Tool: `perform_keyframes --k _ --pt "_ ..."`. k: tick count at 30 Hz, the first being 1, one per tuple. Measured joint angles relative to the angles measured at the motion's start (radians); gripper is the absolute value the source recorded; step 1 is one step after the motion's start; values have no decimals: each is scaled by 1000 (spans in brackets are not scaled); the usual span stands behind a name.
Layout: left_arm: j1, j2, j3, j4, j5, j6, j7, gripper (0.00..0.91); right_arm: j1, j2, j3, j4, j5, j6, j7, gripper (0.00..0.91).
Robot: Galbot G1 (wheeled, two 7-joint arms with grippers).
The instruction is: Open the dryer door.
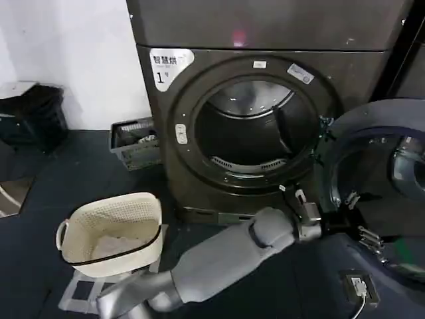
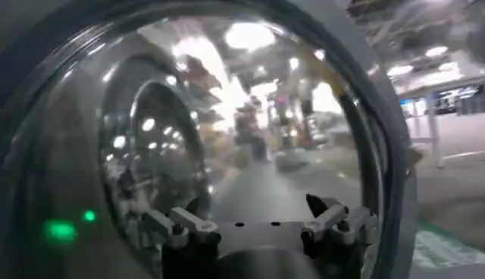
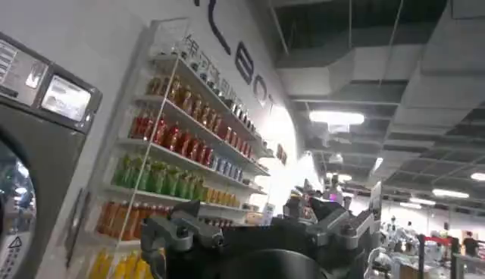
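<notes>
The large round chrome-ringed dryer door [image 1: 382, 186] stands swung wide open beside the dark grey dryer [image 1: 265, 100]. The left hand [image 1: 362, 234], fingers spread and empty, sits by the door's lower edge.

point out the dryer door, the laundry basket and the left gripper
dryer door [image 1: 372, 143]: head view, on the inner frame of the door, swung open to the right.
laundry basket [image 1: 136, 236]: head view, on its cream side wall.
left gripper [image 2: 261, 226]: left wrist view, midway between its open fingertips.

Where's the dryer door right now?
In the head view the dryer door stands swung open at the right of the drum opening, hinged at its right edge, with the left tool just below its lower left rim.
</notes>
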Motion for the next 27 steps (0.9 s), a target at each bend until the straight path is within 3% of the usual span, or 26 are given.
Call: perform_keyframes --k 10,27 --pt "-11 0 4 110 46 -60 -70 907 -1 -11 4 -16 -1 18 0 907" --pt "-22 0 -2 218 61 -124 -81 907 0 -33 4 -38 -3 19 0 907"
